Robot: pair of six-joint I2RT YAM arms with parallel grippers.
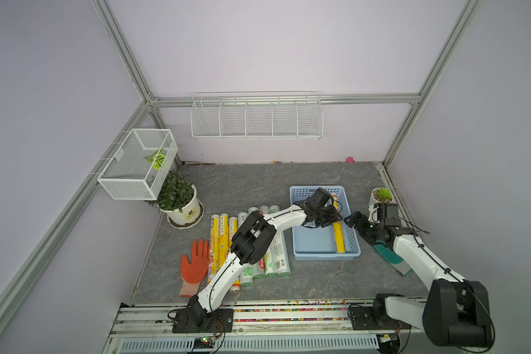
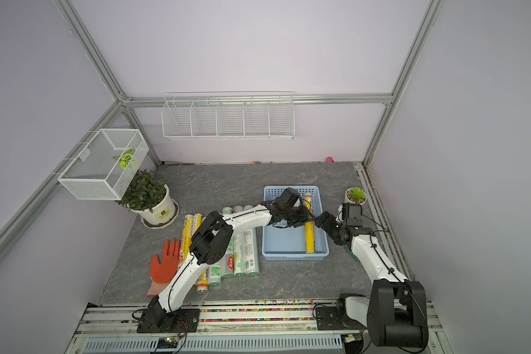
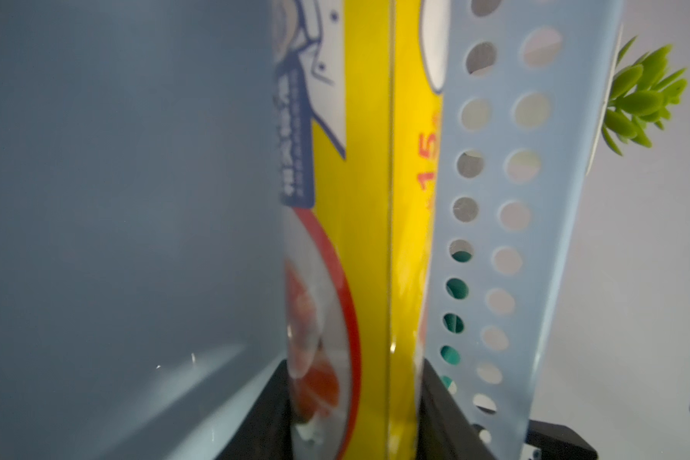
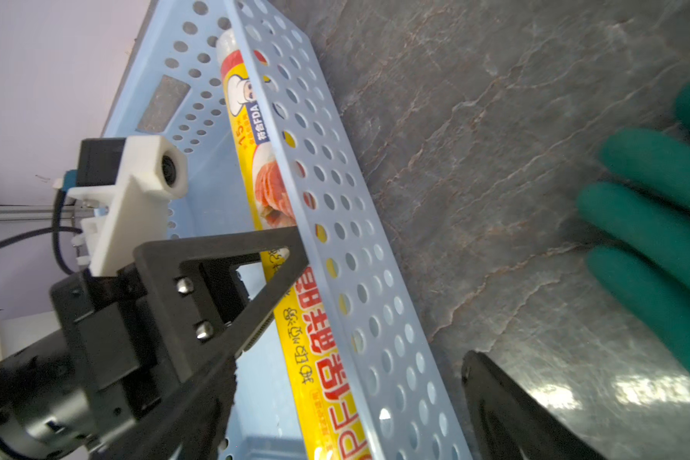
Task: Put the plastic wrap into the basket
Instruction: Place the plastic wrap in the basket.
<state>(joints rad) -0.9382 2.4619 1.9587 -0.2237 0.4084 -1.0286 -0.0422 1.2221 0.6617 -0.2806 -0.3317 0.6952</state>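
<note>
1. Inside the basket, along the side wall nearest the right arm, lies one yellow roll of plastic wrap. It runs lengthwise, close against the perforated wall. Whether it rests fully on the floor I cannot tell.
2. The left gripper is clamped narrow on that yellow roll near its middle, with a finger on each side in the left wrist view. This roll is delivered but not yet released.
3. On the counter, near the basket's other long side, seven rolls lie in a row. They are three yellow rolls and four whitish rolls with green print, partly hidden under the left arm.
4. By that count, one of eight is in place and seven are left. The next need is to let go and lift clear without dragging the roll up the wall.
5. The right gripper hovers just outside the basket wall. It is wide open.
6. Counted otherwise:
   - one basket
   - one orange glove beside the yellow rolls
   - one green glove under the right arm
   - one potted plant
   - one small succulent
   - one white wire-mesh box
   - one long wire rack with five compartments
</note>
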